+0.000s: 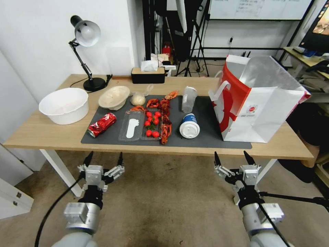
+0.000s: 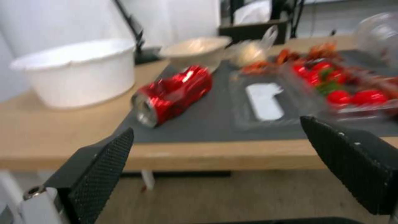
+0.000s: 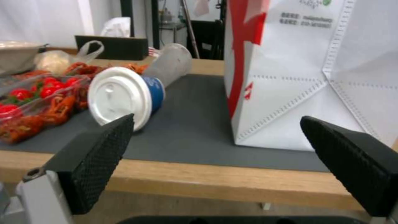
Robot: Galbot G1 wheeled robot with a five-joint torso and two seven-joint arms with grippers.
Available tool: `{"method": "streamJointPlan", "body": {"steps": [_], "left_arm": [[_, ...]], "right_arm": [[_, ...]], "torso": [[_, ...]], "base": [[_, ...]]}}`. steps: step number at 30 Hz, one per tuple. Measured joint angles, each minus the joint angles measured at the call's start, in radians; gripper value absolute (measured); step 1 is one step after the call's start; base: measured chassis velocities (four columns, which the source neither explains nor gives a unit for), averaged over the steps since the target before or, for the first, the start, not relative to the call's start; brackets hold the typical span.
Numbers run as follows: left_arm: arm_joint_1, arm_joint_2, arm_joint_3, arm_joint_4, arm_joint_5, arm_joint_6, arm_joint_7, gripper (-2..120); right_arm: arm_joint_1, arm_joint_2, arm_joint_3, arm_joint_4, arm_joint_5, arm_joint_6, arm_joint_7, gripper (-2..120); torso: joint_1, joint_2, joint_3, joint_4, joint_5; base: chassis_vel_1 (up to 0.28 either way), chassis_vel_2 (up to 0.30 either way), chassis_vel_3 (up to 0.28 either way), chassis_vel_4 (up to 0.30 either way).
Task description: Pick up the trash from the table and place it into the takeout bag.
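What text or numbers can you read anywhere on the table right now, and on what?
takeout bag: two lines of small grey print and a red-green logo, too small to read.
crushed red soda can: white lettering, crumpled, unreadable.
blue paper cup: white mark, illegible.
Whiteboard behind: writing too faint.
Nothing is legible.

One can (image 1: 102,124), two cups (image 1: 189,126) (one lidded), two bowls (image 1: 64,105), one takeout bag (image 1: 257,103).
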Motion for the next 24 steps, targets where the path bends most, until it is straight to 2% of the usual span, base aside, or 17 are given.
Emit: {"method": "streamJointPlan", "body": {"steps": [1, 3, 4, 5, 7, 8, 9, 10, 12, 15, 19, 21, 24], "left_arm": [[-0.01, -0.011, -0.02, -0.004, -0.016, 0.039, 0.003, 100], [-0.029, -0.037, -0.063, -0.013, -0.05, 0.124, 0.01, 100], [-0.029, -0.037, -0.063, -0.013, -0.05, 0.124, 0.01, 100], [-0.046, -0.06, -0.1, -0.02, -0.081, 0.197, 0.016, 100], [-0.05, -0.07, -0.115, -0.012, -0.092, 0.198, 0.023, 100], [-0.05, -0.07, -0.115, -0.012, -0.092, 0.198, 0.023, 100], [-0.05, -0.072, -0.117, -0.005, -0.094, 0.187, 0.025, 100], [-0.049, -0.072, -0.117, -0.001, -0.094, 0.177, 0.027, 100], [-0.049, -0.072, -0.117, 0.0, -0.094, 0.174, 0.028, 100], [-0.048, -0.071, -0.115, 0.009, -0.092, 0.147, 0.03, 100], [-0.058, -0.063, -0.103, 0.017, -0.09, 0.146, 0.034, 100], [-0.066, -0.057, -0.09, 0.027, -0.088, 0.146, 0.04, 100], [-0.061, -0.056, -0.088, 0.035, -0.081, 0.133, 0.046, 100]], "right_arm": [[0.004, -0.004, 0.0, -0.001, 0.007, -0.009, 0.005, 100], [0.048, -0.033, 0.001, -0.009, 0.063, -0.074, 0.041, 100], [0.048, -0.033, 0.001, -0.009, 0.063, -0.074, 0.041, 100], [0.099, -0.066, 0.004, -0.018, 0.127, -0.152, 0.083, 100], [0.146, -0.097, 0.005, -0.027, 0.188, -0.224, 0.123, 100], [0.146, -0.097, 0.005, -0.027, 0.188, -0.224, 0.123, 100], [0.182, -0.121, 0.008, -0.034, 0.235, -0.275, 0.153, 100], [0.206, -0.141, -0.017, -0.053, 0.272, -0.257, 0.179, 100], [0.215, -0.149, -0.033, -0.059, 0.286, -0.247, 0.187, 100], [0.273, -0.186, -0.11, -0.098, 0.361, -0.19, 0.208, 100], [0.286, -0.192, -0.124, -0.106, 0.382, -0.171, 0.208, 100], [0.296, -0.194, -0.132, -0.112, 0.396, -0.164, 0.208, 100], [0.364, -0.208, -0.177, -0.146, 0.425, -0.161, 0.218, 100]], "torso": [[0.0, 0.0, 0.0, -0.0013, -0.0002], [0.0, 0.0, 0.0, -0.0006, 0.0001], [0.0, 0.0, 0.0, -0.0006, 0.0001], [0.0, 0.0, 0.0, -0.0003, 0.0], [0.0, 0.0, 0.0, -0.0004, 0.0002], [0.0, 0.0, 0.0, -0.0004, 0.0002], [0.0, 0.0, 0.0, -0.0001, -0.0003], [0.0, 0.0, 0.0, -0.0012, -0.0006], [0.0, 0.0, 0.0, -0.0009, -0.0005], [0.0, 0.0, 0.0, -0.0002, 0.0], [0.0, 0.0, 0.0, -0.0002, -0.0001], [0.0, 0.0, 0.0, -0.0017, -0.0004], [0.0, 0.0, 0.0, -0.0003, -0.0001]], "base": [[0.0, 0.0, 0.0, 0.0], [0.0, 0.0, 0.0, 0.0], [0.0, 0.0, 0.0, 0.0], [0.0, 0.0, 0.0, 0.0], [0.0, 0.0, 0.0, 0.0], [0.0, 0.0, 0.0, 0.0], [0.0, 0.0, 0.0, 0.0], [0.0, 0.0, 0.0, 0.0], [0.0, 0.0, 0.0, 0.0], [0.0, 0.0, 0.0, 0.0], [0.0, 0.0, 0.0, 0.0], [0.0, 0.0, 0.0, 0.0], [0.0, 0.0, 0.0, 0.0]]}}
